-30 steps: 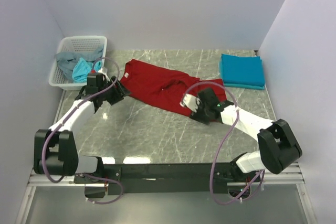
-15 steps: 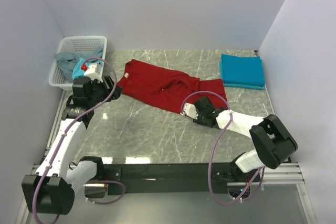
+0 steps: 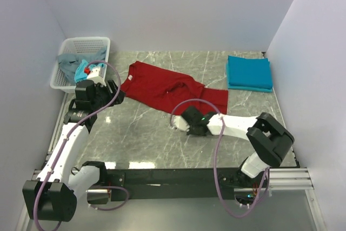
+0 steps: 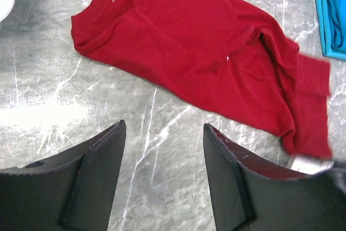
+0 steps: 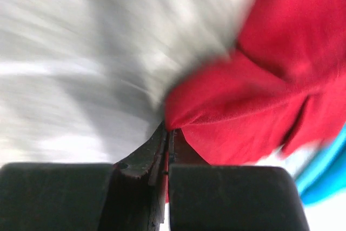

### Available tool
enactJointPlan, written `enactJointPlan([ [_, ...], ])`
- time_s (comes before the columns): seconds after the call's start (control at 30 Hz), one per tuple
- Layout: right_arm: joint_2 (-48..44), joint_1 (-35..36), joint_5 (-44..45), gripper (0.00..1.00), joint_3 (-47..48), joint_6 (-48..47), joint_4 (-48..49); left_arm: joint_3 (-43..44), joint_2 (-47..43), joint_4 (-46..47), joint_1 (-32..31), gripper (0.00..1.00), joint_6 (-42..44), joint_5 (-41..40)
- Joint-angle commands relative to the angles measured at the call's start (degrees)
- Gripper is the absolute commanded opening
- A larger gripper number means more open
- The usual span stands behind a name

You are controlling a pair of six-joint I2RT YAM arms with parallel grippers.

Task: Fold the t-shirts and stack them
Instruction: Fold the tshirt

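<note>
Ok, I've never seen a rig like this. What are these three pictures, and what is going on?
Two robot arms are bolted at the near edge of a grey table. The wide picture comes from a fixed camera above and behind them. The other two come from a camera on each wrist, looking past that arm's fingers. A dark red t-shirt lies spread on the table, a folded teal-blue t-shirt sits at the far right, and a white basket at the far left holds grey and turquoise cloth. The left gripper is open and holds nothing. The right gripper is shut on an edge of the dark red t-shirt.
</note>
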Motion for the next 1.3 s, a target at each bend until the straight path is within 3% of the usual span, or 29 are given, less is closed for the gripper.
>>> enactJointPlan([
  [0.0, 1.78, 6.44, -6.49, 0.0, 4.72, 4.83, -4.83, 0.4, -1.5, 0.72, -0.03, 0.64, 1.35, -0.76],
  [0.27, 6.69, 19.27, -20.38, 0.0, 14.99, 6.07, -13.18, 0.05, -1.5, 1.07, -0.03, 0.65, 1.52, -0.23],
  [0.37, 6.79, 20.08, -25.38, 0.2, 17.81, 4.41, -17.84, -0.3, -1.15, 1.33, -0.03, 0.65, 1.44, 0.12],
  [0.4, 5.83, 19.99, -26.53, 0.38, 17.91, 3.96, -18.54, -0.39, -0.71, 1.51, -0.03, 0.65, 1.52, 0.3],
  [0.47, 1.53, 20.08, -28.3, 0.5, 17.04, 2.21, -20.48, -0.39, 0.6, 1.95, -0.03, 0.66, 0.91, 0.73],
  [0.57, -5.85, 18.77, -27.25, 0.54, 15.46, 1.06, -21.01, -0.22, 2.54, 2.74, 0.06, 0.66, -0.4, 2.31],
  [0.7, -13.94, 8.77, -31.01, 0.57, 16.15, 1.14, -22.33, 0.57, 5.62, 3.7, 0.32, 0.67, -1.99, 5.04],
  [0.8, -17.38, -6.16, -32.6, 0.58, 14.4, 2.72, -19.61, 1.98, 7.9, 3.71, 0.41, 0.67, -2.78, 6.88],
  [0.87, -16.16, -18.16, -34.0, 0.58, 13.17, 4.04, -17.59, 3.21, 10.18, 3.79, 0.41, 0.66, -3.22, 8.72],
  [0.97, -9.66, -30.32, -39.71, 0.58, 14.3, 4.83, -19.08, 4.0, 13.78, 4.58, 0.41, 0.66, -4.88, 10.49],
  [1.1, -0.52, -38.53, -43.06, 0.57, 16.41, 5.36, -18.9, 5.58, 21.59, 4.24, 0.41, 0.63, -7.26, 11.02],
  [1.27, 11.17, -41.36, -45.78, 0.56, 20.63, 5.19, -19.08, 6.29, 26.18, 5.03, 0.41, 0.57, -10.25, 9.09],
])
